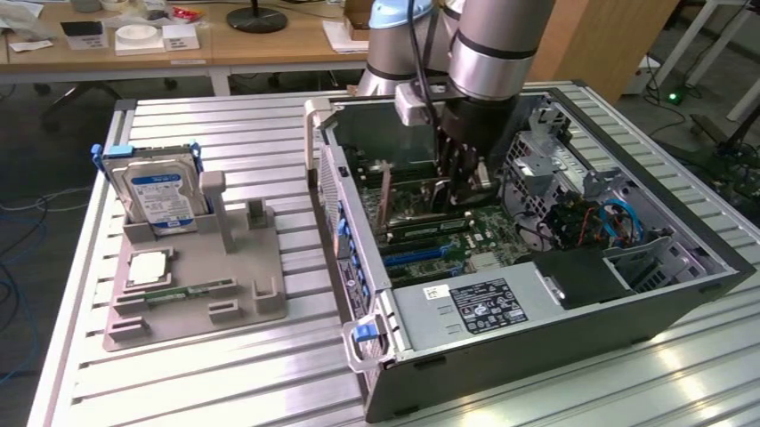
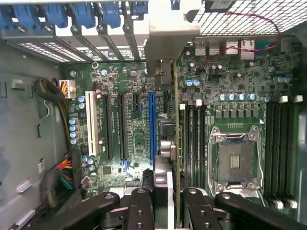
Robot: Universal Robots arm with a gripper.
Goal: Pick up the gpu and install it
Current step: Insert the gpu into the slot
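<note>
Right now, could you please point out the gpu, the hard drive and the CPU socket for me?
gpu (image 2: pixel 170 40): wrist view, on its silver end bracket.
hard drive (image 1: pixel 163 199): exterior view, on its blue label.
CPU socket (image 2: pixel 235 163): wrist view, on its centre.

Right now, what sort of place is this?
Probably a robotics lab: an end effector holds a gpu inside an open PC case on a slotted metal table, with desks behind.

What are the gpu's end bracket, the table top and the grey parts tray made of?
End bracket of the gpu: silver, dull sheen, likely sheet metal. Table top: ribbed slats with bright glare, probably aluminium. Parts tray: matte grey, no glare, looks like plastic.
</note>
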